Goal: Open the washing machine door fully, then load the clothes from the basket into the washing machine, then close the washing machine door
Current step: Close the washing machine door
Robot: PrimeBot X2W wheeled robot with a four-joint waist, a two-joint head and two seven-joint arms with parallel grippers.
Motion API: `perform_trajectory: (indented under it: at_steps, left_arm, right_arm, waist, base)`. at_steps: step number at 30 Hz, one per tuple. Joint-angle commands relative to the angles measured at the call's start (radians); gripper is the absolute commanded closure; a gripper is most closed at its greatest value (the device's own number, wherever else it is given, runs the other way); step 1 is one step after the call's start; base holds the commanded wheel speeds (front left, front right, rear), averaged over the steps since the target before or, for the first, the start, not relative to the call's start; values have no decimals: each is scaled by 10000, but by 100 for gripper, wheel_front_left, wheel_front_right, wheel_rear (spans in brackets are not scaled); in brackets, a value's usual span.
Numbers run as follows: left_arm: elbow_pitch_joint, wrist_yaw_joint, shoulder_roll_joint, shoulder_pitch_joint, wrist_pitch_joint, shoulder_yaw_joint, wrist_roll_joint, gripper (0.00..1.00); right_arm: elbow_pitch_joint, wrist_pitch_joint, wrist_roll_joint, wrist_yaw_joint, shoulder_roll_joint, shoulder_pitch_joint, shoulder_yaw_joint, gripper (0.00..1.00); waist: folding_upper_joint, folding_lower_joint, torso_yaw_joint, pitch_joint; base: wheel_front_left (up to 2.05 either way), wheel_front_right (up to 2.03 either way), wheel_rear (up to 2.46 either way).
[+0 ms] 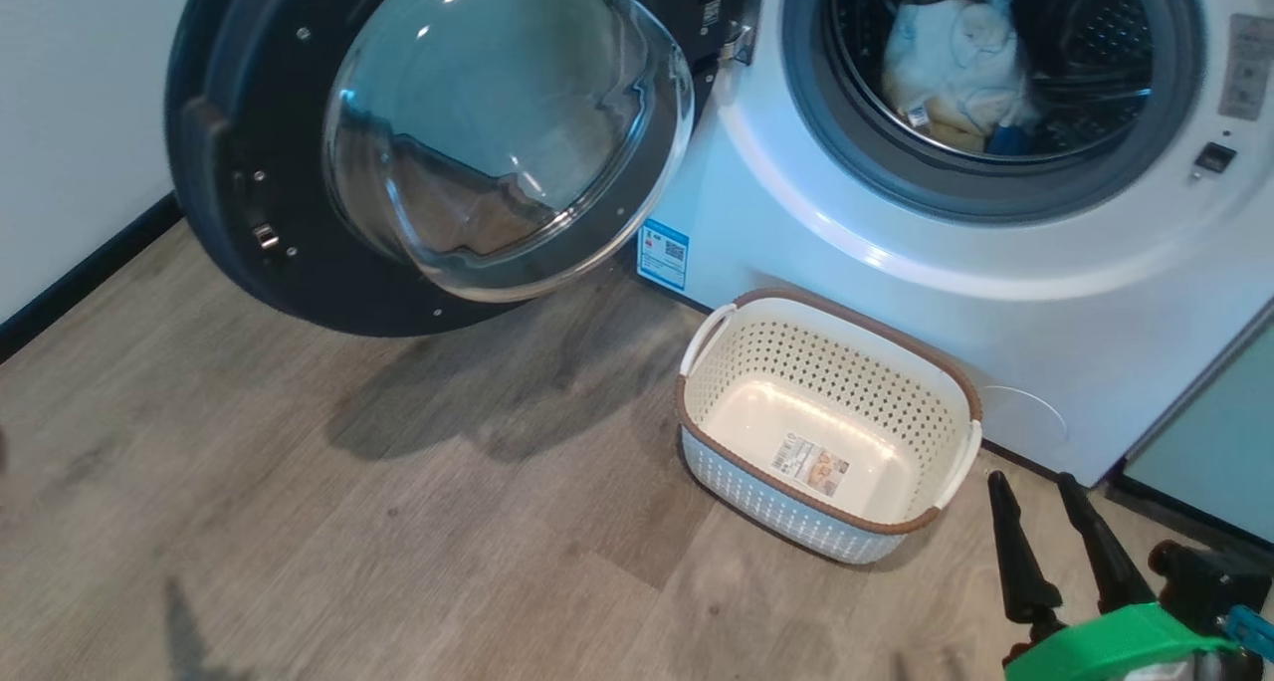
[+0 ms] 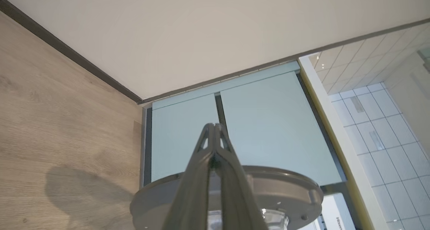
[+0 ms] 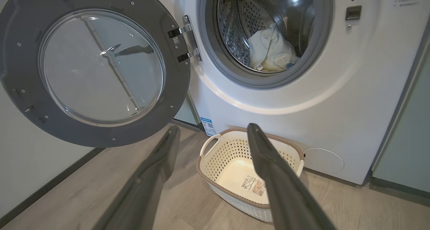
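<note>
The loading looks done from where I stand: the clothes [image 1: 955, 64] lie heaped in the drum of the washing machine [image 1: 846, 253], and the basket [image 1: 826, 372] sits bare on the floor [image 1: 398, 522] just in front of it, with only its label sticker inside. What is left, I'd judge, is the closing, and that turns on where the washing machine door [image 1: 428, 143] hangs. It is swung wide to the robot's left, held by its hinge [image 1: 735, 39] at the left edge of the opening, its face turned out into the room and its free latch edge at the far left, close to the wall. The right gripper [image 1: 1031, 484] hovers low at the right, fingers spread wide with nothing between them, on the far side of the basket from the door and well apart from it. The left gripper [image 2: 213, 125] has its two fingers pressed together on nothing (it points at the pale green cabinet panels [image 2: 268, 122], not at the door). How near it is to the latch edge I can't really tell from its wrist view. Since the door lies on the left, the left arm seems the likelier one to push that edge rightward.
</note>
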Motion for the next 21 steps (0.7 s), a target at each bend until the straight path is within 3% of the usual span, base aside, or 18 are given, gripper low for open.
perform_trajectory:
  at_steps: [1,12,21]
  left_arm:
    - [51,-15,788,-783,173,460,-138,100]
    - [2656,-15,1900,-2912,1414,344,-576,100]
    - [3906,15,2390,-4319,2078,124,-630,100]
  right_arm:
    - [-326,-96,-45,4,-233,-205,171,0]
    - [-360,-96,-86,4,-490,-198,264,0]
    - [-469,-96,-139,4,-923,-525,315,0]
  waist:
    - [0,0,-113,13]
    - [0,0,-712,259]
    - [0,0,-1161,948]
  base:
    - [0,0,0]
    - [0,0,0]
    - [0,0,0]
